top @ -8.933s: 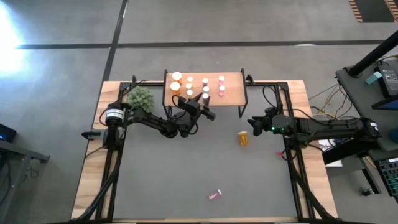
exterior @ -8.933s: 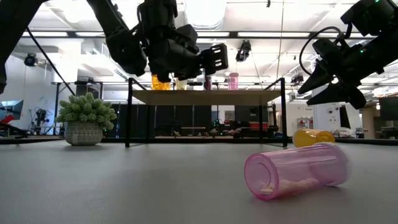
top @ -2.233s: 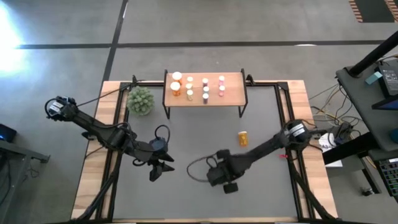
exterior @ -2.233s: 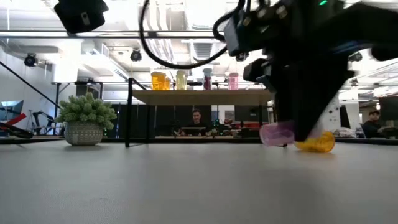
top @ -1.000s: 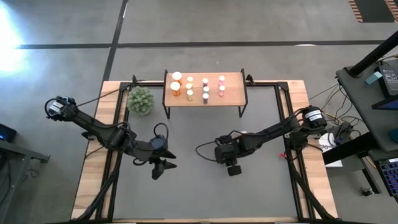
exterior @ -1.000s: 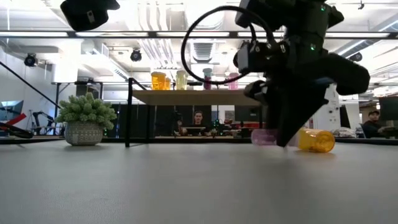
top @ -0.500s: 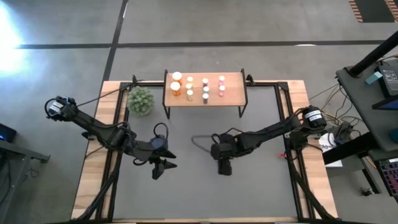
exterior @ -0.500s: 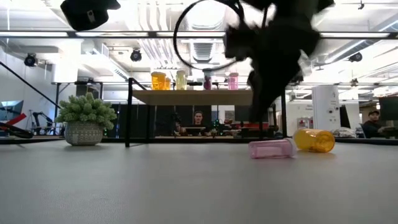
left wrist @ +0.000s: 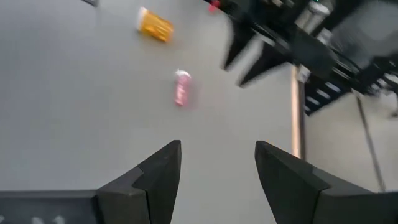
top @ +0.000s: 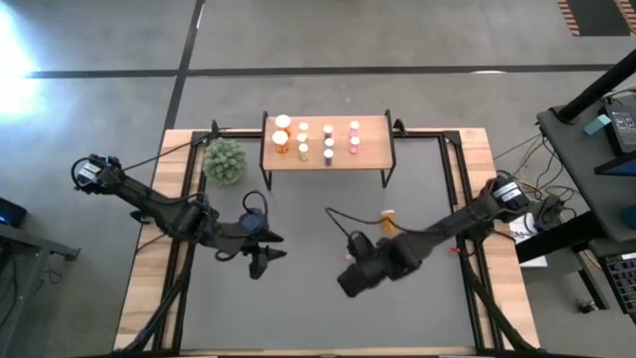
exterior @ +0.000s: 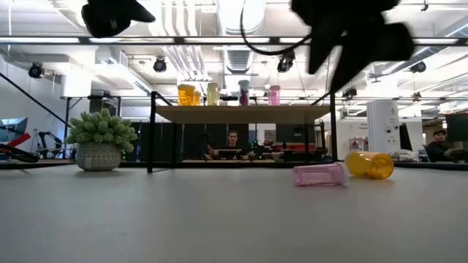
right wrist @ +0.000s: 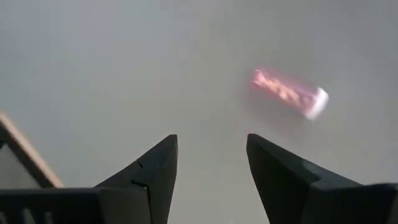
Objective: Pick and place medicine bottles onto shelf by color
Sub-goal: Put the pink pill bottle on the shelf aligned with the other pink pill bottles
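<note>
A pink bottle (exterior: 319,174) with a white cap lies on its side on the table, beside an orange bottle (exterior: 369,164) that also lies on its side. The pink bottle also shows in the right wrist view (right wrist: 289,92) and the left wrist view (left wrist: 182,87); in the high view my right arm hides it. My right gripper (top: 348,281) is open and empty above the table, over and near the pink bottle. My left gripper (top: 266,261) is open and empty at mid-left. The shelf (top: 373,149) at the far edge carries several upright bottles.
A green plant in a pot (top: 224,159) stands left of the shelf. The orange bottle (top: 388,217) lies in front of the shelf's right end. The grey table top in front of both arms is bare (top: 298,318). People sit in the room beyond the table (exterior: 232,139).
My right gripper has set the pink bottle down on its side next to the orange bottle and let go. It has then risen well above the table and swung toward the near edge. The pink bottle stays where it was put.
</note>
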